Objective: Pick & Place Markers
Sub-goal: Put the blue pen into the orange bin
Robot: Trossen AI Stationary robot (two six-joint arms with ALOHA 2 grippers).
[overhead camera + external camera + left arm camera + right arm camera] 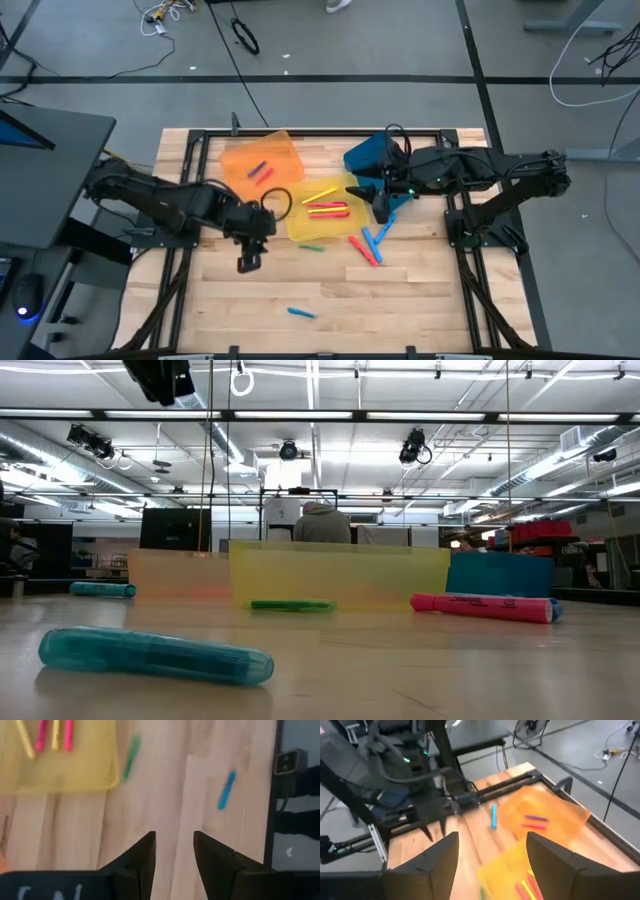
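Markers lie loose on the wooden table: a green one point(312, 247) point(131, 756) beside the yellow bin point(300, 228), a red and blue cluster point(368, 245), and a blue one point(302, 313) point(226, 790) near the front edge. More markers lie in the yellow bin and in the orange bin point(262, 165). My left gripper point(250, 262) point(174, 850) hovers open over bare wood, left of the green marker. My right gripper point(383, 212) point(490, 855) stands open above the yellow bin's right end, holding nothing.
A blue bin point(372, 158) sits at the back right, under my right arm. Another blue marker point(493, 816) lies beside the orange bin. A black frame point(320, 135) runs round the table. Bare wood lies toward the front left.
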